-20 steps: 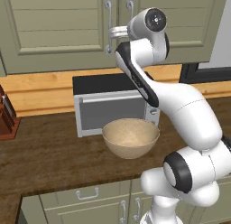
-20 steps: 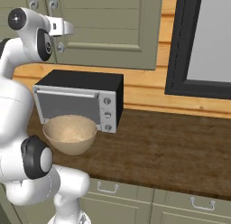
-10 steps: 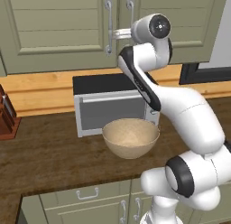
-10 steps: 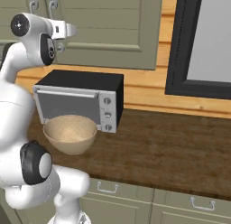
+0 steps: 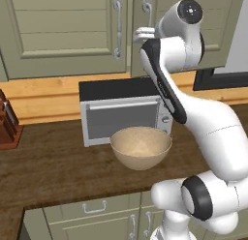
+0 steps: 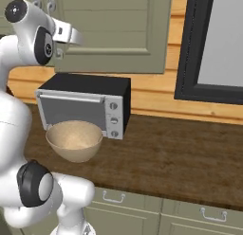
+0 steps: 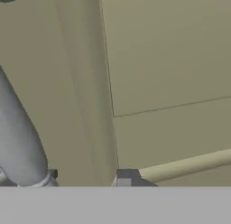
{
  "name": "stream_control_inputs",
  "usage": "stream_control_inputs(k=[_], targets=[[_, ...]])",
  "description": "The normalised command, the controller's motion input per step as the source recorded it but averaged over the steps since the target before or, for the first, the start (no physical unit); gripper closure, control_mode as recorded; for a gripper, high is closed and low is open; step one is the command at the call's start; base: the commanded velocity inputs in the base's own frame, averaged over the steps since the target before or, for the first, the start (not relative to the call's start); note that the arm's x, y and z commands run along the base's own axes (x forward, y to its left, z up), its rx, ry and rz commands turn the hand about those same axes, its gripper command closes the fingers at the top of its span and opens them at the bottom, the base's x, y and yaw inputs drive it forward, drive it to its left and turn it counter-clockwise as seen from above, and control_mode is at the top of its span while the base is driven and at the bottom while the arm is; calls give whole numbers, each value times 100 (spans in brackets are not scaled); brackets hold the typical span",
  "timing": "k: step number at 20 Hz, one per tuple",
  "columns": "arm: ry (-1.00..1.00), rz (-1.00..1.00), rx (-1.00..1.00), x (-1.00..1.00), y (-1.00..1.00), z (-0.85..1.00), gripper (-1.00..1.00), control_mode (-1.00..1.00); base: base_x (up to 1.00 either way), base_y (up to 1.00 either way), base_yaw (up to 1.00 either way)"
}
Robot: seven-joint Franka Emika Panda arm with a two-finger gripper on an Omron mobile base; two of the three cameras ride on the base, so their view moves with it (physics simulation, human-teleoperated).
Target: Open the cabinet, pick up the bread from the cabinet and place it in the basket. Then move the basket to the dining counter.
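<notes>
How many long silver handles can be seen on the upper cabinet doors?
2. One handle runs down the right edge of the left door; the other handle is on the neighbouring door, mostly covered by the arm and gripper. More could lie outside the picture.

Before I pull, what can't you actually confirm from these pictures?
- Bread: behind the cabinet doors, the right one slightly open, both base views.
- Grip on the silver handle: the arm covers the gripper in the left base view; the hand view is too close to tell.
- Dining counter: outside all frames.
</notes>
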Motion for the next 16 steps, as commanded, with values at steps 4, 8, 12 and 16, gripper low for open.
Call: stream_control_inputs(k=[4,8,12,16], targets=[[4,-7,17,-99,-100,-11,100,-100,0,0,0],[-18,-1,19,-84,-100,-22,100,-100,0,0,0],[-46,0,22,-84,-100,-30,100,-100,0,0,0],[-29,0,15,-85,-100,-6,100,-100,0,0,0]])
